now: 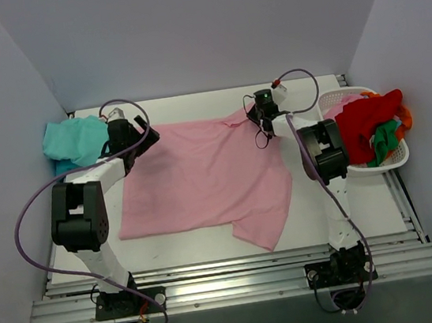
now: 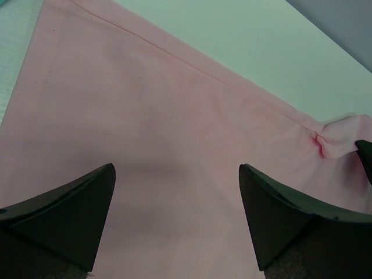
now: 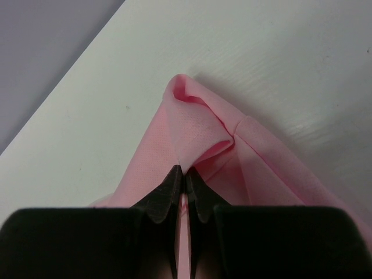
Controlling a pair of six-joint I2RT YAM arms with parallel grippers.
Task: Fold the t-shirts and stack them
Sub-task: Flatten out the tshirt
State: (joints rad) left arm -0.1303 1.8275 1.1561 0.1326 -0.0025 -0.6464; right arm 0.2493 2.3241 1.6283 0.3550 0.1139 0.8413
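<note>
**A:** The pink t-shirt lies spread flat across the middle of the bench, with one sleeve trailing toward the near edge.

**B:** And the right gripper is clenched on it, jaws pinched together on a puckered fold of pink fabric at the shirt's far right corner.

**A:** The left gripper is released, jaws wide apart, hovering over the shirt's far left corner. It does not touch the cloth.

**B:** The teal t-shirt sits bunched at the bench's far left corner, near the left gripper.

**A:** Over on the right, a white basket holds a red garment and a green garment.
</note>
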